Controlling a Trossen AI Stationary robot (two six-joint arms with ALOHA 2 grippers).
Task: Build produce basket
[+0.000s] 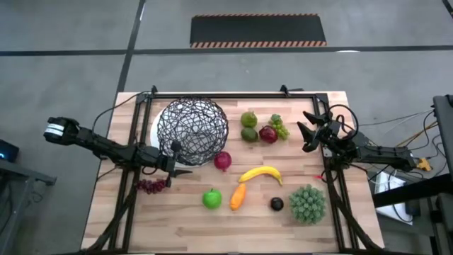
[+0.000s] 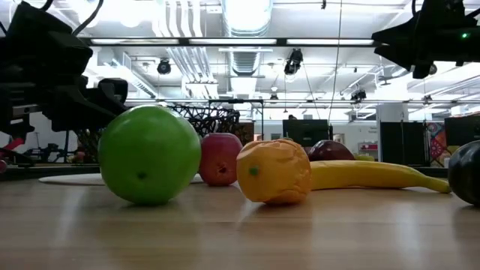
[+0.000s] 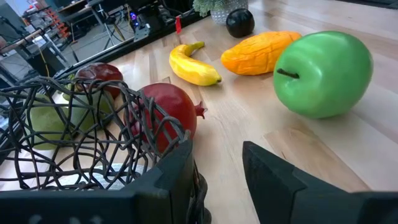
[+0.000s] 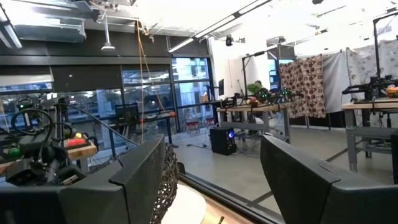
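The black wire basket (image 1: 192,129) sits on a white plate (image 1: 154,134) at the table's far left. My left gripper (image 1: 178,160) is open and low at the basket's near wall (image 3: 93,137); bare table shows between its fingers. Beside it lies a red fruit (image 1: 222,161) (image 3: 171,115). Banana (image 1: 260,173), orange piece (image 1: 238,197), green apple (image 1: 212,199) and dark plum (image 1: 277,205) rest on the wood. Purple grapes (image 1: 151,185) lie near the left arm. Pear (image 1: 248,119), red fruit (image 1: 268,134) and green grapes (image 1: 280,126) lie farther back. My right gripper (image 1: 308,132) is open, raised at the right. My left gripper has one finger (image 3: 177,177) close against the outside of the basket's near wall (image 3: 158,134), coming level from the table's left. I cannot tell whether it touches the wire. Nothing lies between its two fingers.
A larger spiky green ball (image 1: 307,203) stands near the right near corner. A black metal frame (image 1: 233,93) runs along the table's far edge and sides. Bare wood lies along the near edge (image 1: 212,230). Cables trail off the right side (image 1: 396,142).
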